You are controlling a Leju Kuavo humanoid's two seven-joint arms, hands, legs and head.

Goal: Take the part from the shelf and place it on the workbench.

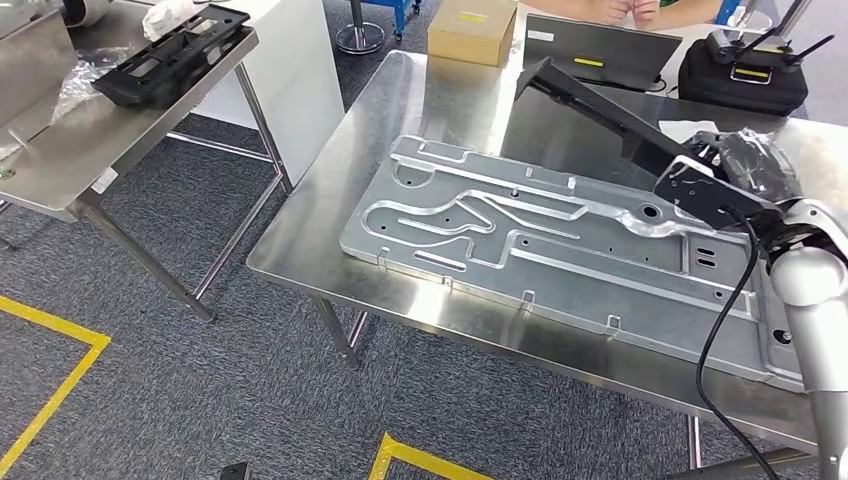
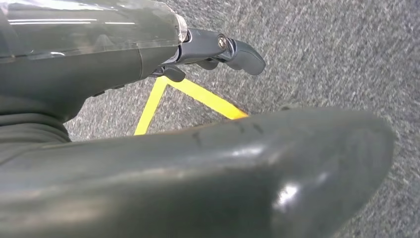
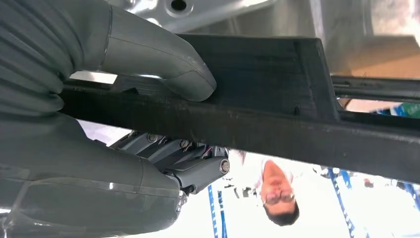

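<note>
We saw the right hand gripping a long black part, thumb pressed on one face and the darker fingers curled under the other. The part was held slanting in the air above the workbench, over the far edge of a large stamped metal panel that covered much of the steel top. Beyond it lay a cardboard box, a laptop and a black case, with a person's hands at the far side. A second steel table to the left carried another black part. The left hand hung over grey carpet and yellow tape, holding nothing; its fingers looked loosely curled, though we could not tell how far.
</note>
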